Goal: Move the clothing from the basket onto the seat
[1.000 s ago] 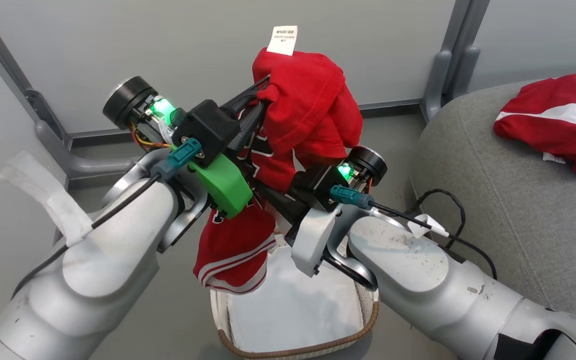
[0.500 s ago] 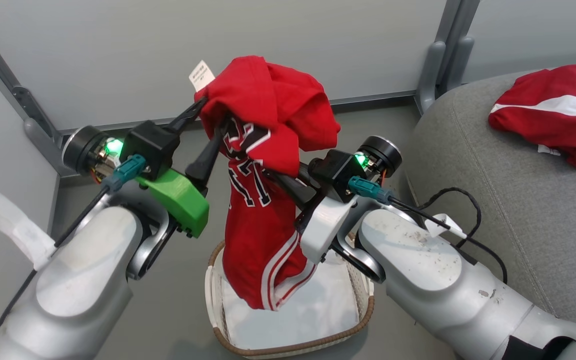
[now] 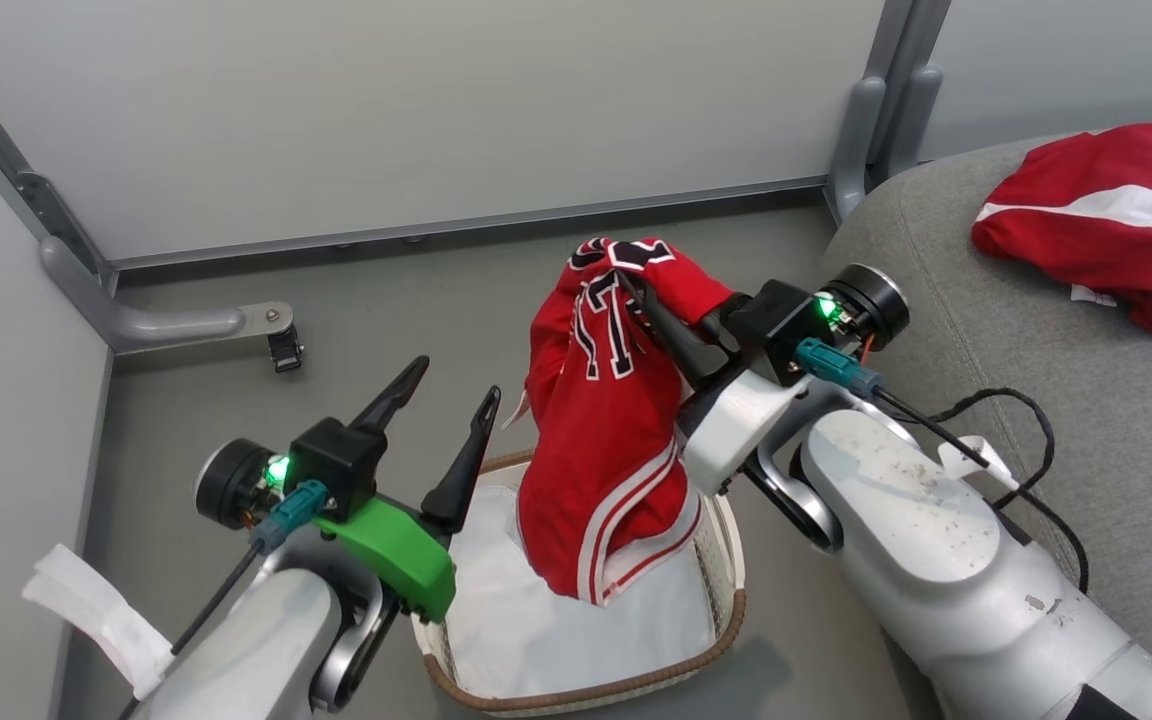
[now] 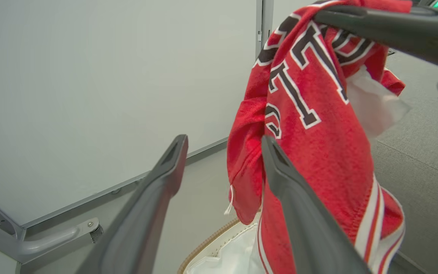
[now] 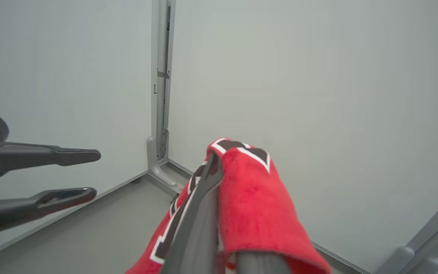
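Observation:
The red jersey (image 3: 611, 430) with black white-edged numerals hangs from my right gripper (image 3: 641, 290), which is shut on its upper fold; its striped hem dangles just above the cream basket (image 3: 586, 685) with white liner. The jersey (image 4: 310, 125) hangs beside my left gripper (image 4: 222, 144), and it drapes over my right gripper (image 5: 219, 163). My left gripper (image 3: 451, 385) stands open and empty to the left of the jersey, above the basket's left rim. The red shorts (image 3: 1096, 220) with a white stripe lie on the grey seat (image 3: 1086, 400) at the right.
Pale partition walls (image 3: 416, 110) with grey posts enclose the grey floor behind the basket. A metal foot bracket (image 3: 271, 330) sits on the floor at the left. A black cable (image 3: 1016, 420) loops over the seat's edge beside my right forearm.
My left gripper has let go of the jersey, opened and dropped down to the left. The right gripper keeps the jersey and has shifted right. The camera view has barely changed.

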### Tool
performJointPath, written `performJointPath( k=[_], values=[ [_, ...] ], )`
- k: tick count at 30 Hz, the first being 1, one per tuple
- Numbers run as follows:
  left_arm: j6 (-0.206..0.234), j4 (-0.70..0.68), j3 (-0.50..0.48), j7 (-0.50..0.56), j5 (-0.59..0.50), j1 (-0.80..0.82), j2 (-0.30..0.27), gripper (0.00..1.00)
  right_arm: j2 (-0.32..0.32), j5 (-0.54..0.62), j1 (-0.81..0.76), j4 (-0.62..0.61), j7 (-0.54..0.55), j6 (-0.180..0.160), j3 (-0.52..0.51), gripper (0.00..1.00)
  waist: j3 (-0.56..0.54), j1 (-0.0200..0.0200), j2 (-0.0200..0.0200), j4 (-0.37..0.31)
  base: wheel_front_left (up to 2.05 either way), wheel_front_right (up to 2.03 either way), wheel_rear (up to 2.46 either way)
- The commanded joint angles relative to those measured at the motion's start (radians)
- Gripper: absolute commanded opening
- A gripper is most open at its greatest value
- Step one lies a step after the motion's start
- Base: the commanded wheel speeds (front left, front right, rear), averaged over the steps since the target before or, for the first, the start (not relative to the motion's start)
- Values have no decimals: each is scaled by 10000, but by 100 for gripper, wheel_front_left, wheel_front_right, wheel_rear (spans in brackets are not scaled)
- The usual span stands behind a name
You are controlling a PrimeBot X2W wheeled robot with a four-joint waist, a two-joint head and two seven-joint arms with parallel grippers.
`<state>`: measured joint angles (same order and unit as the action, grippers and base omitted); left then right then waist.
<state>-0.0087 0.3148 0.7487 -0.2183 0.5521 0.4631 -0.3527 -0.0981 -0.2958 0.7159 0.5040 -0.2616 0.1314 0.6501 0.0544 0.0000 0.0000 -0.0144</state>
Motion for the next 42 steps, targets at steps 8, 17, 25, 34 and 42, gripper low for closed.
performJointPath(
  k=[8, 17, 25, 34, 42],
  values=[
    [-125, 231, 297, -296, -107, -601, 276, 100, -374, 433, -624, -403, -50, -14, -888, 0, 95, 0, 0, -230, 0, 0, 0],
    [-62, -66, 480, -385, -468, -464, 387, 100, -712, 852, -827, -935, -48, -14, -1646, 0, 469, 0, 0, -1496, 0, 0, 0],
    [-43, -63, 533, -392, -587, -108, 440, 100, -976, 1045, -1031, -1201, -50, -14, -2185, 0, 1056, 0, 0, -3205, 0, 0, 0],
    [-179, 203, 702, -417, -599, 224, 776, 100, -1132, 1114, -1112, -1042, -50, -14, -2544, 0, 1543, 0, 0, -4047, 0, 0, 0],
    [-224, 402, 778, -446, -723, 380, 911, 100, -1479, 1060, -332, -590, -50, -14, -2770, 0, 1898, 0, 0, -3492, 0, 0, 0]
  ],
)
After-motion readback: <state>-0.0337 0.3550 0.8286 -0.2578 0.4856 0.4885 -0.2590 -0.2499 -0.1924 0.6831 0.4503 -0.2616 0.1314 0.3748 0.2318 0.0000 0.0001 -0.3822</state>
